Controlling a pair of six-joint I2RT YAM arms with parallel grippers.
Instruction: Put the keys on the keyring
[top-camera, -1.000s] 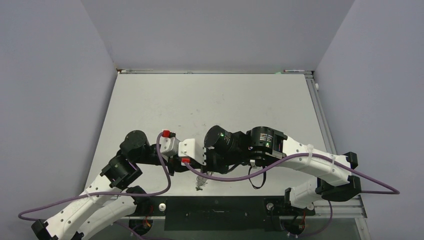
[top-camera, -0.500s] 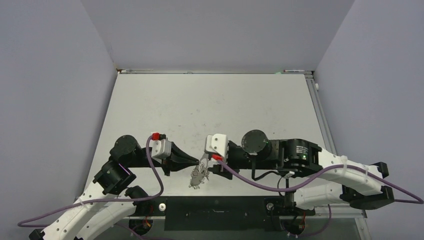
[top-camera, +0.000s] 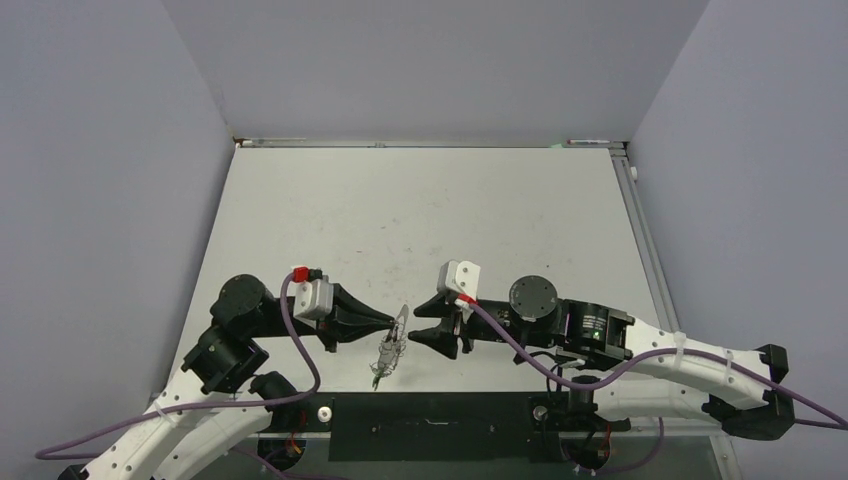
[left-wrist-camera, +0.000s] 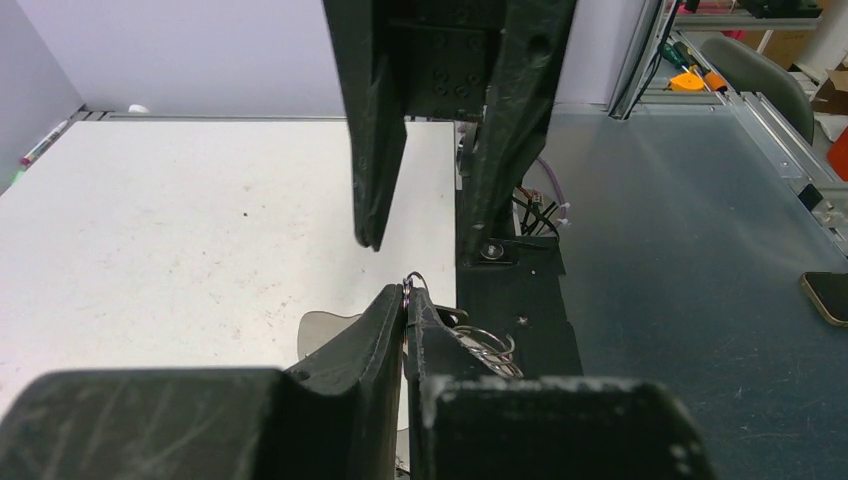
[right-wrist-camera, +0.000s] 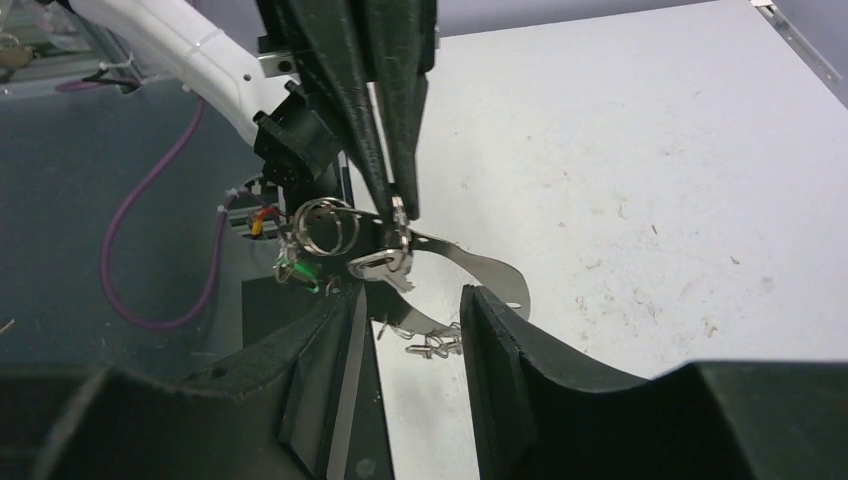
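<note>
Top view: left pincer (top-camera: 393, 321) clamped on the keyring (top-camera: 387, 352), which dangles from its tip over the near part of the table (top-camera: 400, 200). Right pincer (top-camera: 417, 323) faces it tip to tip, fingers apart, gripping nothing, just beside the bunch.

Left wrist: own fingers (left-wrist-camera: 385, 315) pressed together, a thin loop of the keyring (left-wrist-camera: 413, 281) poking out at the tip. Right pincer's fingers (left-wrist-camera: 372, 150) ahead, gap between them.

Right wrist: own fingers (right-wrist-camera: 325, 345) apart, empty. Left pincer (right-wrist-camera: 398, 205) pinches the bunch's top; keys (right-wrist-camera: 381, 264), pale strap (right-wrist-camera: 478, 268) and green piece (right-wrist-camera: 300, 274) hang beneath. Can't tell which keys are threaded on.
</note>
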